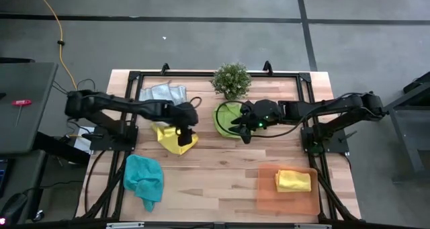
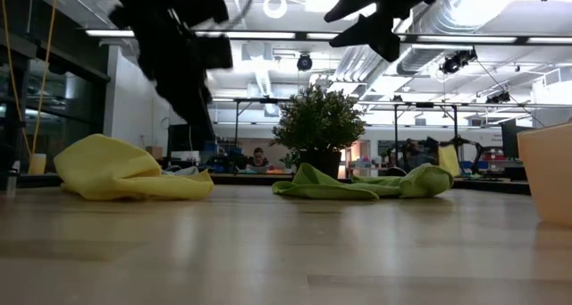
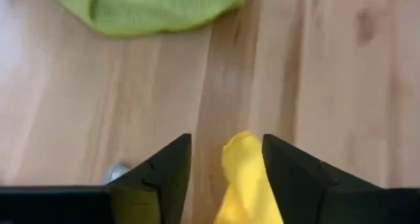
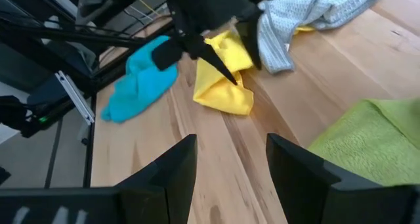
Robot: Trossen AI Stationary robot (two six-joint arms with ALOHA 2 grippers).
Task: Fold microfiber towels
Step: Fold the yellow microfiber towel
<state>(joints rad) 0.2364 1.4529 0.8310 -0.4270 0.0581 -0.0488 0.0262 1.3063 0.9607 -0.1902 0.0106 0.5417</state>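
A crumpled yellow towel (image 1: 169, 136) lies on the wooden table left of centre. My left gripper (image 1: 183, 135) stands open just over its right part, and a yellow fold (image 3: 244, 175) shows between the fingers. A lime green towel (image 1: 226, 119) lies bunched near the plant. My right gripper (image 1: 243, 131) hangs open above its right edge, well off the table (image 2: 384, 28), with nothing between its fingers (image 4: 231, 140). A grey towel (image 1: 162, 93) lies at the far left and a teal one (image 1: 144, 178) at the near left. A folded yellow towel (image 1: 293, 180) lies in the orange tray (image 1: 269, 195). My left gripper points steeply down with its open fingers on either side of the yellow towel's raised fold (image 3: 244, 175). Whether a finger touches the cloth, I cannot tell. The towel lies on the table.
A small potted plant (image 1: 232, 79) stands at the far edge, between the arms. The orange tray sits at the near right corner. A black frame runs around the table. Bare wood lies in the near middle (image 1: 215, 182).
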